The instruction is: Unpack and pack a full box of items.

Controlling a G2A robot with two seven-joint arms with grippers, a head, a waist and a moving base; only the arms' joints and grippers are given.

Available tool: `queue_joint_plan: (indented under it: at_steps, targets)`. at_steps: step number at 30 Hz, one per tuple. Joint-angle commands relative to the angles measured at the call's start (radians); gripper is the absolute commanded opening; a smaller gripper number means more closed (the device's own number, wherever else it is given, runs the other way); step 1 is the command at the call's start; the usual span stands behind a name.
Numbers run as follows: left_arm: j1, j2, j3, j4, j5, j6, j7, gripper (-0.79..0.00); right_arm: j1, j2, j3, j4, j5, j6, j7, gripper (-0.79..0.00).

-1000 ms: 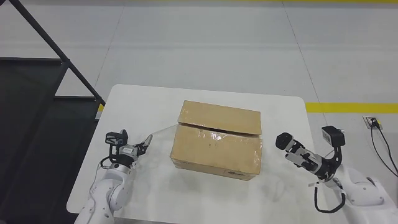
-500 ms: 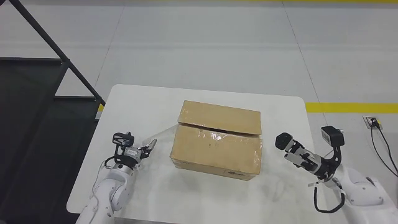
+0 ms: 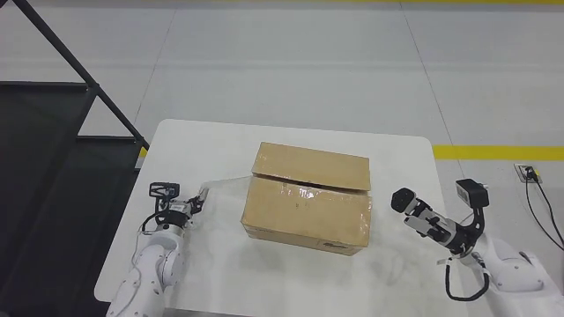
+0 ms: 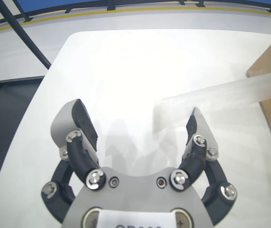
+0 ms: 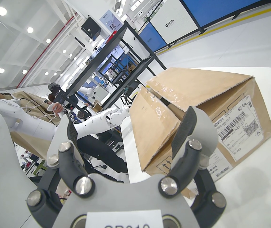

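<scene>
Left gripper [image 3: 179,202] was drawn back from the box [image 3: 308,198], after having been brought nearer to it half a second before. A strip of clear tape [image 4: 220,91] was seen stretched from the left end of the box's top seam to this gripper, with its free end lying against one fingertip [image 4: 193,119]. The jaws were spread apart and nothing was clamped between them. Whether the tape was stuck to the finger or only draped on it could not be told.

From this it was judged that the seal was being peeled away. Unpacking was therefore taken to be at its opening step, with the flaps not yet lifted.

Right gripper [image 3: 404,202] was left unmoved just off the box's right end, apart from it, with its jaws open and empty. The box was unshifted in the middle of the table [image 3: 264,269], flaps down, with a dark gap showing along the top seam.

A white shipping label [image 5: 239,129] was noted on the box's end face, with barcodes, a square code and some characters. A smaller barcode sticker and printed up-arrows were noted lower down. None of the print was transcribed.
</scene>
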Motion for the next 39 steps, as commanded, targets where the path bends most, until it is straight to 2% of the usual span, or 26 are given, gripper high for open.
queue_joint_plan:
  at_steps: [1, 8, 16, 18, 23, 27, 34, 39]
  targets:
    - [-0.005, -0.001, -0.003, 0.011, -0.009, 0.018, -0.005, 0.000, 0.004, -0.001, -0.003, 0.003, -0.002, 0.000, 0.000, 0.000]
    - [-0.008, -0.001, -0.015, 0.033, -0.020, 0.020, -0.011, 0.000, 0.017, -0.003, -0.013, 0.009, -0.004, 0.000, 0.000, 0.000]
    - [0.043, 0.016, -0.048, 0.000, -0.001, -0.071, 0.009, 0.000, 0.033, -0.003, -0.025, 0.017, -0.007, 0.000, 0.000, 0.000]
    - [0.056, 0.019, -0.058, -0.017, -0.023, -0.116, 0.011, 0.000, 0.037, -0.003, -0.029, 0.017, -0.008, 0.000, 0.000, 0.000]
    - [0.061, 0.026, -0.054, -0.057, 0.014, -0.169, -0.021, 0.000, 0.044, -0.003, -0.036, 0.018, -0.010, 0.000, 0.000, 0.000]
    - [0.029, 0.026, -0.029, -0.057, 0.055, -0.188, -0.051, 0.000, 0.044, -0.002, -0.038, 0.016, -0.012, 0.000, 0.000, 0.000]
    - [-0.062, 0.018, 0.029, 0.003, 0.108, -0.194, -0.087, 0.000, 0.025, 0.000, -0.024, 0.011, -0.007, 0.000, 0.000, 0.000]
    - [-0.116, 0.007, 0.065, 0.050, 0.134, -0.144, -0.089, 0.000, 0.009, -0.001, -0.008, 0.007, -0.001, 0.000, 0.000, 0.000]
